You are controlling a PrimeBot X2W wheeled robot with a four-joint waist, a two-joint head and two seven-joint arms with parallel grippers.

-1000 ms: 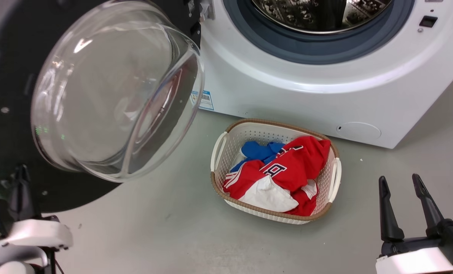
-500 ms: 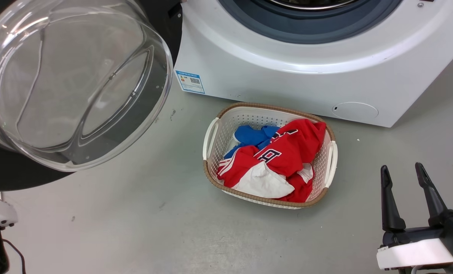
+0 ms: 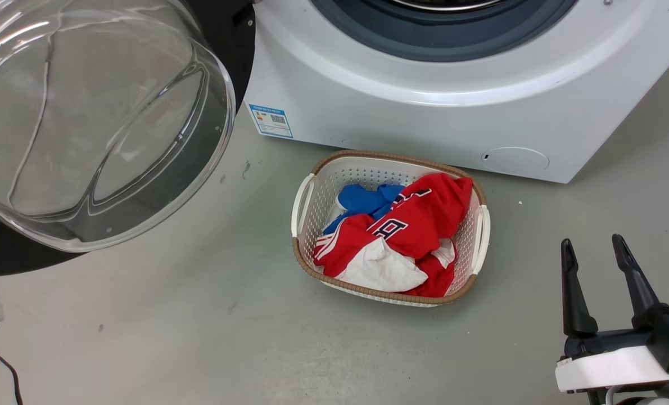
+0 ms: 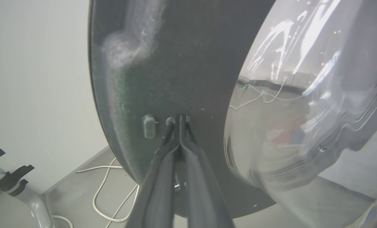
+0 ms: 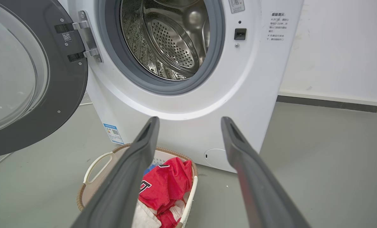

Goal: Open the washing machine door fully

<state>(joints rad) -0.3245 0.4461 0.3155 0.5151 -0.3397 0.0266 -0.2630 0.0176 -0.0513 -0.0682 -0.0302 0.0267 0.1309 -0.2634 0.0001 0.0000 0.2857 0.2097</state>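
The washing machine door stands swung out at the upper left, and its clear glass bowl bulges toward me. In the left wrist view my left gripper is shut, its tips pressed against the door's black inner face beside the glass bowl. The white washing machine spans the top of the head view. My right gripper hovers open over the floor at the lower right. In the right wrist view the right gripper points at the machine, with the door, its metal hinge and the steel drum in sight.
A white basket with red, white and blue clothes sits on the grey floor in front of the machine. White cables lie on the floor behind the door near a pale wall. A grey stand is at that view's lower left.
The head camera has shifted. The door has swung further left, away from the machine's front. My left gripper has slid out at the lower left of the head view. The right gripper has barely moved.
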